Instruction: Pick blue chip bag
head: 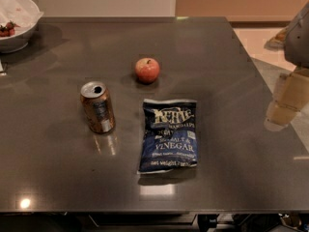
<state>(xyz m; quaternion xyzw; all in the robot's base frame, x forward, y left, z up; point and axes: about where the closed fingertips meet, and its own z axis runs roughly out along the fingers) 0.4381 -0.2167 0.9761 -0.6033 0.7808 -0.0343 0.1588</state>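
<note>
The blue chip bag (pixel 169 135) lies flat on the dark table (pixel 58 168), a little right of the middle, with white "Kettle" and "Vinegar" lettering facing up. My gripper (pixel 285 103) hangs at the far right of the view, over the table's right edge, well to the right of the bag and not touching it. The arm above it runs out of the frame.
A bronze drink can (pixel 97 107) stands upright to the left of the bag. A red apple (pixel 147 70) sits behind the bag. A white bowl (pixel 17 21) with food stands at the back left corner. The table's right edge lies beneath the gripper.
</note>
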